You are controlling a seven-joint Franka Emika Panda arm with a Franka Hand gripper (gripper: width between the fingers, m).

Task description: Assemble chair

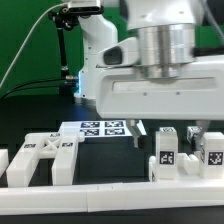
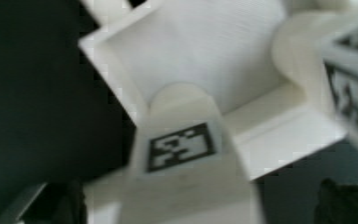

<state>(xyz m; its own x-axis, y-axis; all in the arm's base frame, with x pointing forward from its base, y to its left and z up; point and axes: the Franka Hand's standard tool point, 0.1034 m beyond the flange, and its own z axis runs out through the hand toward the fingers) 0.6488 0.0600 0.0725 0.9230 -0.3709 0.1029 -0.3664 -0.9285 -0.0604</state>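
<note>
**Exterior view:** A large glossy white robot arm (image 1: 160, 45) reaches down from above over a black worktop (image 1: 35, 115). Its end effector (image 1: 167, 130) hangs with its two dark fingers spread wide. One finger is on each side of an upright white chair piece (image 1: 165, 152) that bears a black-and-white tag, and neither seems to touch it. Just beside that piece, toward the exterior view's right, stands a second tagged chair piece (image 1: 211, 150). Well apart, at the exterior view's left, a slotted chair panel (image 1: 40, 160) lies flat on the worktop. Farther back, between the panel and the upright pieces, lies the marker board (image 1: 100, 128), flat and carrying several tags. A low white rail (image 1: 100, 195) runs along the near edge of the worktop.

**Wrist view:** The camera sits very close to white chair parts, somewhat blurred. A narrow chair post (image 2: 181, 140) with a square tag on its face fills the middle. Behind it is a broad white slab (image 2: 167, 60); I cannot tell whether the two are joined. Another tagged part (image 2: 350, 90) shows at the edge, too blurred to read. The dark fingertips (image 2: 30, 205) stand wide apart, one on each side of the post, with a dark gap between the right fingertip and the post and some white part showing at the left.
</note>
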